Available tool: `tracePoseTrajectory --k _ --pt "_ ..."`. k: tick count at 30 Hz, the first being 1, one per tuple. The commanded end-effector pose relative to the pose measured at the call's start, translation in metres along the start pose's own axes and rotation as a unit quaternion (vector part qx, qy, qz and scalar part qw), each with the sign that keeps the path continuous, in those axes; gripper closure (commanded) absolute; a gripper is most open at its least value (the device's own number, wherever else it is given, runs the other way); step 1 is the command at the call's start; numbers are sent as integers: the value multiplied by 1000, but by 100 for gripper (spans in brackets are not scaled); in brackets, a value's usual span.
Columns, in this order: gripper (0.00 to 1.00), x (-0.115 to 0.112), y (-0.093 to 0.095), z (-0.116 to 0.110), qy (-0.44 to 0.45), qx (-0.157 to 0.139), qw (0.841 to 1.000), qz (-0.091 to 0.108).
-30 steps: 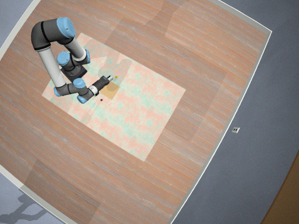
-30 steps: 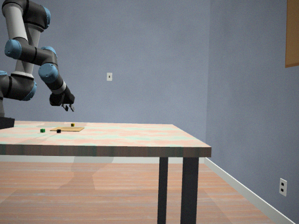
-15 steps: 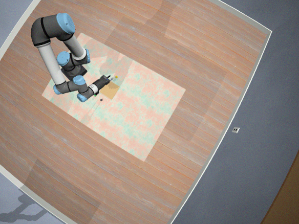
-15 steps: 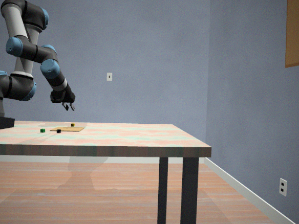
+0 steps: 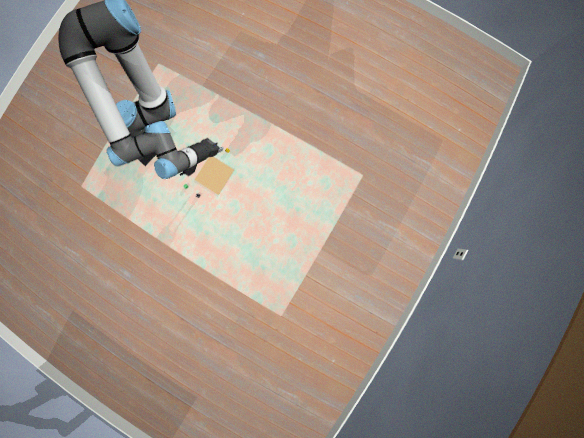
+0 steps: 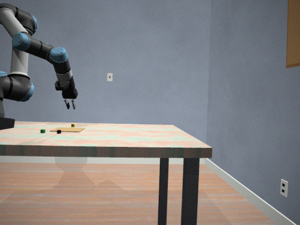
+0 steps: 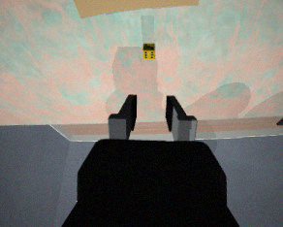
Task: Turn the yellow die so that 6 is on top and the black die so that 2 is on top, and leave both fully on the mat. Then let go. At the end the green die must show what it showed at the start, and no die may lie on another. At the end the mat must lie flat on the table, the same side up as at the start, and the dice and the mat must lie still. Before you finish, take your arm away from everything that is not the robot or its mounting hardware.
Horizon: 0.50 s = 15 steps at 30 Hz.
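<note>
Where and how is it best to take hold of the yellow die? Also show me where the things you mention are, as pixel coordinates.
Grip the yellow die (image 5: 227, 150) (image 6: 73, 125) (image 7: 148, 51) by two opposite upright sides, coming from above. It is a small cube standing flat beside the mat (image 5: 215, 175) (image 6: 67, 130) (image 7: 136, 6), apart from the other dice, so the open gripper (image 5: 221, 149) (image 6: 71, 109) (image 7: 151, 106) should probably have room around it.
</note>
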<state>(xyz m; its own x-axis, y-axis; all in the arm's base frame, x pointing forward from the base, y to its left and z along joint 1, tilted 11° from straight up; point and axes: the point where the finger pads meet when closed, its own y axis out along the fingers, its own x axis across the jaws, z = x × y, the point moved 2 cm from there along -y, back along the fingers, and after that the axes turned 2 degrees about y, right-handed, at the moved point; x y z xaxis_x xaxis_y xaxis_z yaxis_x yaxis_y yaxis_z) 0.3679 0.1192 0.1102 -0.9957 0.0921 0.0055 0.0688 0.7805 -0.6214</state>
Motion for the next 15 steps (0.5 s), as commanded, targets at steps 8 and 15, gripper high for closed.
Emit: tracePoseTrajectory --k 8,15 --pt "36 -1 3 -25 9 172 985 8" --pt "36 -1 5 -35 9 232 973 10"
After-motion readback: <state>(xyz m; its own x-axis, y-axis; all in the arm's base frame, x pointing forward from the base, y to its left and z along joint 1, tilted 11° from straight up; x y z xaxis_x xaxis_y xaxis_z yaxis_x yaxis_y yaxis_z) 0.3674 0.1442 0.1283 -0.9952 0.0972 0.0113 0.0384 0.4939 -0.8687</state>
